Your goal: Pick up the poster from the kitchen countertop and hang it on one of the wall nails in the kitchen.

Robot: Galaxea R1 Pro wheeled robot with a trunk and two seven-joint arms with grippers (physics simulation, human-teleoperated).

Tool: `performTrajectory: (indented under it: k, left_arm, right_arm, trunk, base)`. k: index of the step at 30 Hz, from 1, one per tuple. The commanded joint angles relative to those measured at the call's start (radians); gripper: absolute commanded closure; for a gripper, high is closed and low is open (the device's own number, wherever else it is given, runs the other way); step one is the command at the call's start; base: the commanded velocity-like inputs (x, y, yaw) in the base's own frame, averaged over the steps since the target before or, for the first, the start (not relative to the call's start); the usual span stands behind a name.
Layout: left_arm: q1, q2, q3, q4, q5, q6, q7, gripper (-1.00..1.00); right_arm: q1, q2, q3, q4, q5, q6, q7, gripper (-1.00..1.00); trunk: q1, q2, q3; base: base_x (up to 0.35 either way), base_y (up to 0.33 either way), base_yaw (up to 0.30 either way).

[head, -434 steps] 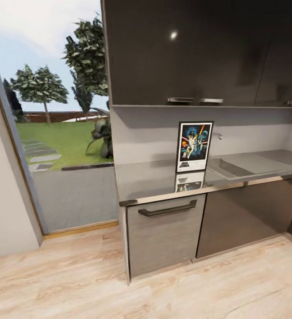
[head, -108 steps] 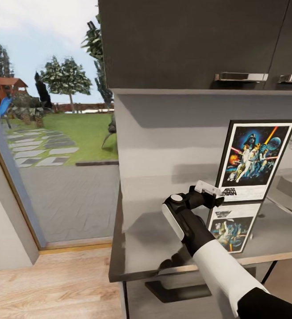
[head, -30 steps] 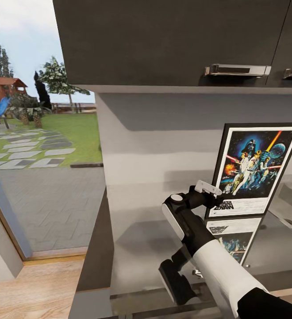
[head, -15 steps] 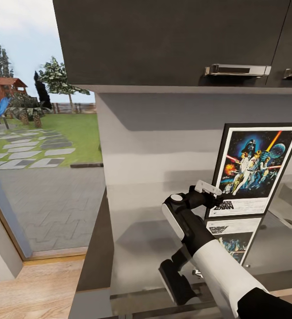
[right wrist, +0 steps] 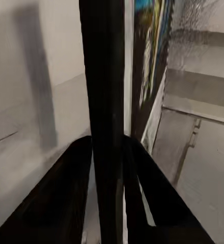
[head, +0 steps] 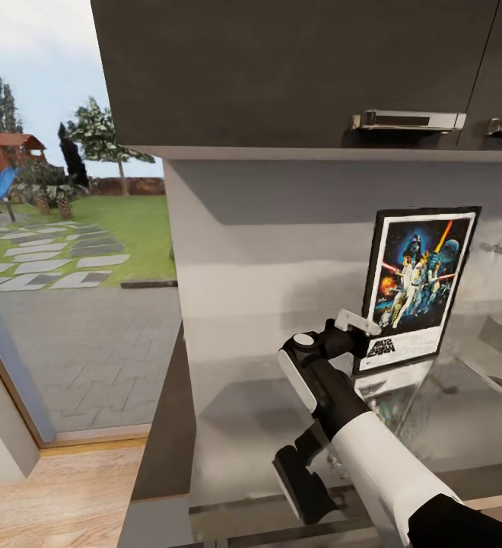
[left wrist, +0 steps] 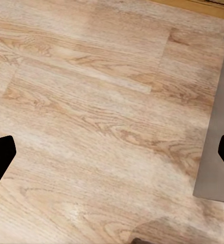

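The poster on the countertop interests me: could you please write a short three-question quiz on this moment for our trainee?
1. True or false: the right end effector is shut on the left edge of the poster.
2. Which way does the poster's top lean in the head view? A) toward the window side B) toward the sink side C) it lies flat on the countertop
3. Fill in: the left end effector points down at the wooden ____.

Key
1. True: the right wrist view shows both fingers closed on the black frame.
2. B.
3. floor.
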Motion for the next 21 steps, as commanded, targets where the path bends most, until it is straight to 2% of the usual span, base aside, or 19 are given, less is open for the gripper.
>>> performTrajectory:
  k: [1,21]
  left_arm:
    - [0.0,0.0,-0.001,0.0,0.007,-0.002,0.0,-1.0]
    - [0.0,0.0,-0.001,-0.001,0.007,-0.002,-0.001,-1.0]
  right_arm:
    - [-0.001,0.0,0.003,0.0,-0.007,0.005,-0.006,1.0]
    - [-0.001,0.0,0.003,-0.002,-0.007,0.005,-0.007,1.0]
  trunk:
    - [0.0,-0.001,-0.001]
    - [0.0,-0.001,-0.001]
  base:
    - [0.0,0.0,0.0]
    - [0.0,0.0,0.0]
